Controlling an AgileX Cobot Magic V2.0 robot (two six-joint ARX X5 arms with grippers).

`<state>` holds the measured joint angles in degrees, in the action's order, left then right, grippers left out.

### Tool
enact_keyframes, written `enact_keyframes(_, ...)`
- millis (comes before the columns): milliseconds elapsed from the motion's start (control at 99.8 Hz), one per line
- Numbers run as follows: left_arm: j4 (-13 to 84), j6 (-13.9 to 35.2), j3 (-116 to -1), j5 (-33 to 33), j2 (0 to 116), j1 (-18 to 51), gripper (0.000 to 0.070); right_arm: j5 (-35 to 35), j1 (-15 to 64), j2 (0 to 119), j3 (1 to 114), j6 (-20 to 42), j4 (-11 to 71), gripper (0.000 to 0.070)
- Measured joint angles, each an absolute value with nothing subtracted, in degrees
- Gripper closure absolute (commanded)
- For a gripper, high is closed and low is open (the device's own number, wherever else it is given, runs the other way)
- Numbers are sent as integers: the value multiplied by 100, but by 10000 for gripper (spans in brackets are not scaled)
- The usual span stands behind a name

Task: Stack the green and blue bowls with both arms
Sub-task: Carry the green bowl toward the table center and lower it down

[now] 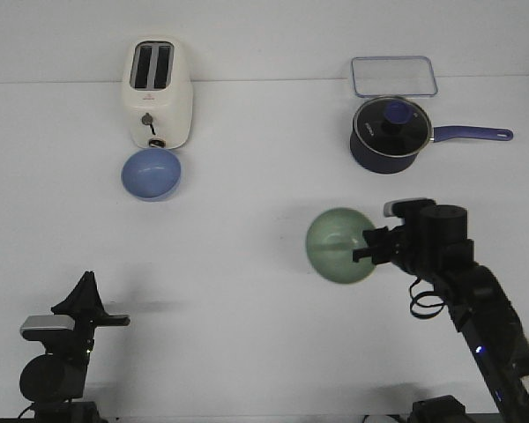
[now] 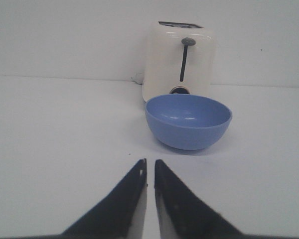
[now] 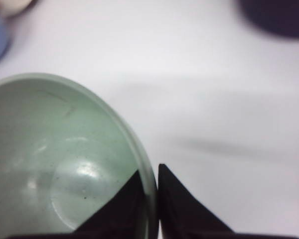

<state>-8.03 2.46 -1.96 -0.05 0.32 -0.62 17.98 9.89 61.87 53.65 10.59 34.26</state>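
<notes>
- Clearly, in the front view the green bowl [image 1: 340, 246] is pinched by its rim in the right gripper [image 1: 371, 249], apparently lifted; the blue bowl [image 1: 151, 173] sits just before the toaster [image 1: 160, 92]. The carry should be kept level across the open table [image 1: 247, 264].
- In the left wrist view, the left gripper [image 2: 150, 172] is nearly closed, holding nothing, well short of the blue bowl.
- In the right wrist view, the fingers [image 3: 177, 199] straddle the rim.
</notes>
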Motion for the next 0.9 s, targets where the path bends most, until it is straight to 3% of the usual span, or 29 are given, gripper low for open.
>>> enact_keyframes(391, -805, 246, -196, -5, 32, -62, 685, 690, 3234, 6556, 4619, 1653, 2967, 700)
enact_keyframes(772, -805, 246, -196, -5, 32, -62, 685, 464, 3697, 7599, 4619, 1697, 2506, 698)
enact_keyframes(822, -805, 246, -196, -5, 32, -62, 685, 469, 3697, 7638, 4619, 1697, 2526, 649)
enact_keyframes(902, -805, 246, -196, -5, 30, -62, 685, 493, 3699, 7640, 4619, 1693, 2526, 516)
